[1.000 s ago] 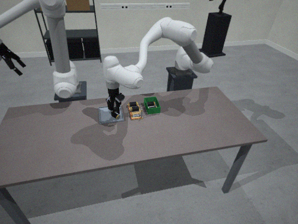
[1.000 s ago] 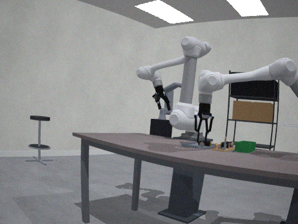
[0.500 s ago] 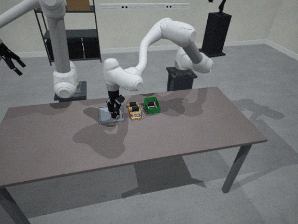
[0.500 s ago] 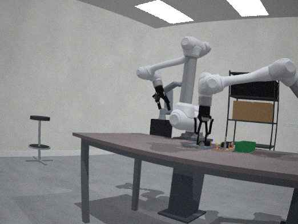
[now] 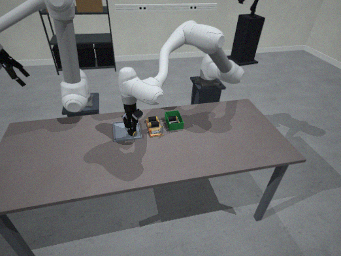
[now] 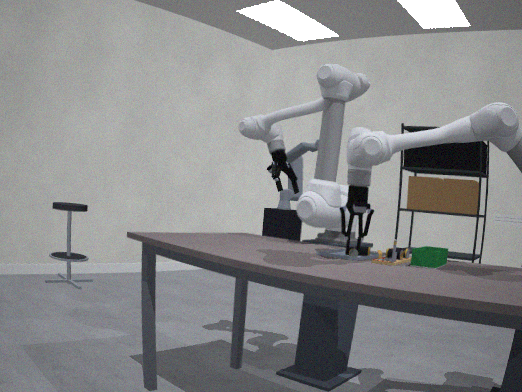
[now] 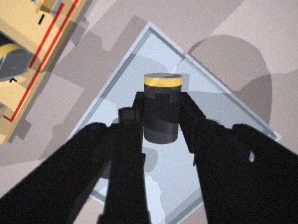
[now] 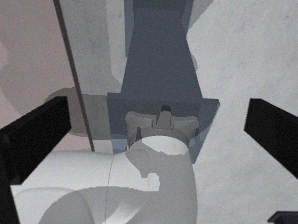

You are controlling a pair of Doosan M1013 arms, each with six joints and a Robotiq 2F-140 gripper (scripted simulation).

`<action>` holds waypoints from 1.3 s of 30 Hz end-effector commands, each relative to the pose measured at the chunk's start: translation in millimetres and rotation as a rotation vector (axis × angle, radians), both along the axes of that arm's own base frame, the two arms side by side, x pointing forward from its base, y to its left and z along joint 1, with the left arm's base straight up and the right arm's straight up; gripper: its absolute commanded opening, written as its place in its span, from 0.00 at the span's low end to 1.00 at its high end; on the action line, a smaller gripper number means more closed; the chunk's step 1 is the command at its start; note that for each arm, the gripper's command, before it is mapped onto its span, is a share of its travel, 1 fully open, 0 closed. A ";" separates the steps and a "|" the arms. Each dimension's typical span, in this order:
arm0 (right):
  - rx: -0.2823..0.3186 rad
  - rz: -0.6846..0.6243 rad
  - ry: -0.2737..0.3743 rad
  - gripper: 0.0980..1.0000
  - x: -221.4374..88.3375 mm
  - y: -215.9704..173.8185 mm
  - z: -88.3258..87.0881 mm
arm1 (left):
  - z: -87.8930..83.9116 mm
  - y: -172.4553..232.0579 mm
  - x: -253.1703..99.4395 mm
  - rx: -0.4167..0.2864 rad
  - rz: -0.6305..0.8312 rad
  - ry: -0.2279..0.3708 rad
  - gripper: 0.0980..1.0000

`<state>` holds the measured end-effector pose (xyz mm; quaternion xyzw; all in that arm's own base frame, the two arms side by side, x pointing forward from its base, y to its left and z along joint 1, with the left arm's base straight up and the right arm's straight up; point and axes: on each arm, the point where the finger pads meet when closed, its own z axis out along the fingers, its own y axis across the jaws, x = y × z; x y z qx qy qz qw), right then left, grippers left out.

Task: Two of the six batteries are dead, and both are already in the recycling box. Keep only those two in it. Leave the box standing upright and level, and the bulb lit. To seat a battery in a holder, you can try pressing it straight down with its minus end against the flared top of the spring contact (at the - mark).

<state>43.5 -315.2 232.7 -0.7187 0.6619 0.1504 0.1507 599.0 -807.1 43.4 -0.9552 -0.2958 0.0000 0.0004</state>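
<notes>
The jaws of my right gripper point(image 5: 26, 80) point(image 6: 288, 188) point(image 8: 157, 115) stand wide open, with nothing between them, raised off to the left of the top view and well apart from the table point(image 5: 196, 153) point(image 6: 240, 245) point(image 7: 235, 30) point(image 8: 25, 50). Going rightward, I have the pale, shallow tray point(image 5: 118, 130) point(image 6: 327, 253) point(image 7: 115, 95) lying on the table, and over it the jaws of my left gripper point(image 5: 130, 129) point(image 6: 355, 250) point(image 7: 161, 104), pointing down and closed on a dark battery point(image 5: 134, 132) point(image 6: 366, 250) point(image 7: 162, 117). I grip it across its sides, on its side rather than on end, its yellow band beyond my fingers; I cannot tell whether it touches the tray floor. Just beside the tray comes the yellowish holder board point(image 5: 155, 132) point(image 6: 385, 261) point(image 7: 20, 95), where I see two dark batteries point(image 5: 152, 119) lying one behind the other; whether the bulb is lit I cannot make out. Last, near the board, my green recycling box point(image 5: 175, 126) point(image 6: 429, 256) stands upright and level on the table, with dark battery shapes point(image 5: 173, 118) inside it, too small for me to count surely

The left claw point(image 5: 131, 129) point(image 6: 357, 251) point(image 7: 161, 104) sits slightly lower over the tray point(image 5: 119, 134) point(image 6: 327, 254) point(image 7: 117, 84) than a second ago.
</notes>
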 end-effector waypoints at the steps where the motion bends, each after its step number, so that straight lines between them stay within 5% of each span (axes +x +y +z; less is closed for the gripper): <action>1: 0.007 -0.001 -0.004 1.00 0.3 4.3 -0.2 | 1.7 -3.4 -2.3 -0.003 -0.004 -0.002 0.16; 27: 0.007 -0.001 -0.004 1.00 0.3 4.3 -0.2 | 1.9 -3.3 -2.3 -0.003 -0.004 -0.002 0.16; 39: 0.007 -0.001 -0.004 1.00 0.3 4.3 -0.2 | 41.1 -3.5 -2.2 -0.005 -0.004 -0.003 0.16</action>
